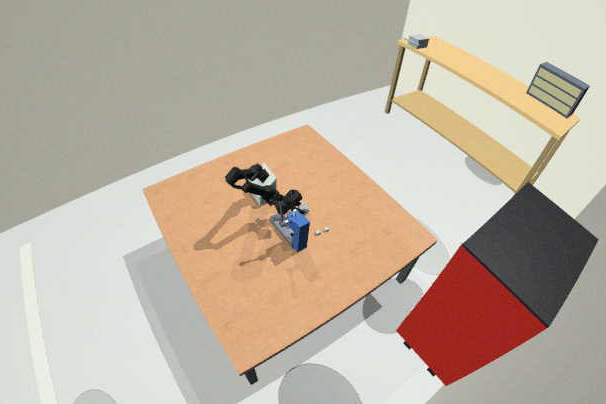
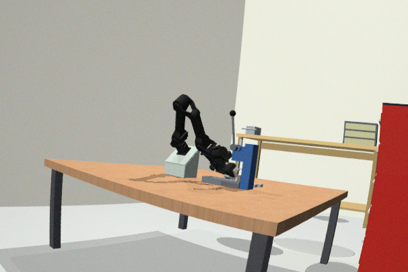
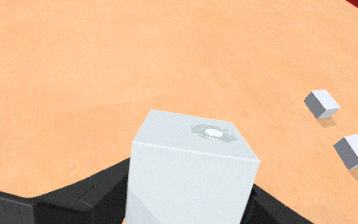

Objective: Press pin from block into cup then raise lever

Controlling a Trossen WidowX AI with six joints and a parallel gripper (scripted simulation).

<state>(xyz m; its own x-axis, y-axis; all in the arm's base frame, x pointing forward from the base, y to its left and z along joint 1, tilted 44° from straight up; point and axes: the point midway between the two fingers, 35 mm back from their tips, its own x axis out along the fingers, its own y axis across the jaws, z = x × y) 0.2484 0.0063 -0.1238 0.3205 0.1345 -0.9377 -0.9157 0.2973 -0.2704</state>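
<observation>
My gripper (image 1: 302, 206) (image 2: 235, 172) (image 3: 192, 192) is shut on the pale grey block (image 1: 304, 209) (image 3: 190, 182). The block's top shows the pin (image 3: 214, 133) as a small white disc. I hold the block beside the press, off the table, on the side away from the lever. The blue press column (image 1: 300, 234) (image 2: 250, 168) stands at the end of the grey press base (image 2: 213, 180). The lever (image 2: 233, 131) stands up, with its black ball (image 2: 232, 113) on top. The arm covers part of the press in the top view. The punch tip and the cup cannot be made out.
Two small grey blocks (image 1: 318, 233) (image 1: 326, 229) (image 3: 322, 104) lie on the table (image 1: 370, 225) (image 2: 299, 198) (image 3: 150, 45) beside the press column. The pale arm stand (image 2: 180, 166) is behind the press base. A red cabinet (image 1: 470, 310) (image 2: 397, 182) and a wooden shelf (image 1: 480, 75) stand off the table.
</observation>
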